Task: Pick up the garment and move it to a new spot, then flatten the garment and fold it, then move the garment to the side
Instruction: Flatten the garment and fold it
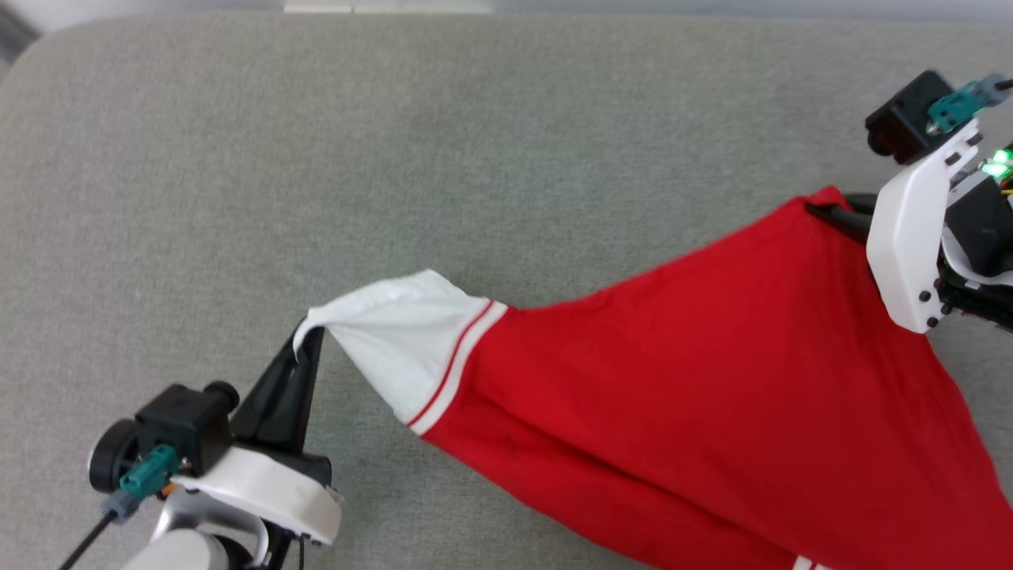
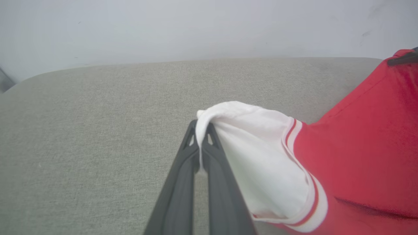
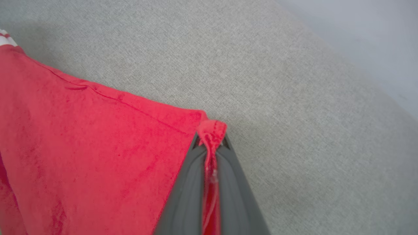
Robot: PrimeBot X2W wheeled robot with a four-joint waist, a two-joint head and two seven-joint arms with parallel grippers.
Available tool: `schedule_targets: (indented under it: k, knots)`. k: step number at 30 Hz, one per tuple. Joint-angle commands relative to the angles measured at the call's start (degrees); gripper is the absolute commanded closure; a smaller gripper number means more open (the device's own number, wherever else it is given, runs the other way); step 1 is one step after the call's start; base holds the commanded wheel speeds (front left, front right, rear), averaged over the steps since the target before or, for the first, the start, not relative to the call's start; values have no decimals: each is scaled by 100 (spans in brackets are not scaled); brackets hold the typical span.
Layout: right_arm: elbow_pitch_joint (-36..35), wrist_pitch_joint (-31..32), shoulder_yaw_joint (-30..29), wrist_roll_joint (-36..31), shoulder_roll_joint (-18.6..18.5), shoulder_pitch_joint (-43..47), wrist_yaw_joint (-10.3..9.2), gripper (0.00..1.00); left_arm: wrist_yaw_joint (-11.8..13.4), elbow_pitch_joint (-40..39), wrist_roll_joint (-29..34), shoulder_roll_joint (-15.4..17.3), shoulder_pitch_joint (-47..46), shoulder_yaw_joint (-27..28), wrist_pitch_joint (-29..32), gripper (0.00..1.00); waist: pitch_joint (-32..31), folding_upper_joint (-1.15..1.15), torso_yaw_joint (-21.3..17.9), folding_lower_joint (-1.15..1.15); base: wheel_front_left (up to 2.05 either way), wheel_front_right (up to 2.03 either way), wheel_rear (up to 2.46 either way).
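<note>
garment (image 1: 712, 380): cut off bottom, right edges | right fingers (image 1: 835, 219): mostly hidden

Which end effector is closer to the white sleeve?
Left. The left end effector is shut right on the white sleeve, pinching its tip. The right end effector grips a red corner of the garment, far from it.

Open grey worktop (image 1: 316, 158) spreads far and left, while the stretched garment (image 1: 712, 380) blocks the near right.
</note>
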Motion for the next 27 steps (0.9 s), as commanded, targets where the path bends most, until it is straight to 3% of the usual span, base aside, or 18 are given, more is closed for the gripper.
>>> schedule_targets:
  k: [1,6,14,21,27]
  knots:
    - [-18,-77,-5,19,-26,-44,-4,100,-6,-7,33,24,-86,29,14,100,-222,0,-157,0,0,0,0]
    - [-91,-742,-56,-66,-13,-257,-4,100,-83,-77,119,245,-576,170,221,100,-486,0,-375,0,0,0,0]
    - [138,-1554,-494,-404,229,-905,-3,100,-472,99,390,386,-2183,306,759,100,-355,0,-575,0,0,0,0]
    - [594,-1772,-942,-900,662,-1840,-4,100,-944,708,646,204,-4115,420,1152,100,102,0,-696,0,0,0,0]
    - [1151,-1821,-1360,-1328,1054,-2782,-4,100,-1304,1456,816,-175,-5711,398,1345,100,468,0,-663,0,0,0,0]
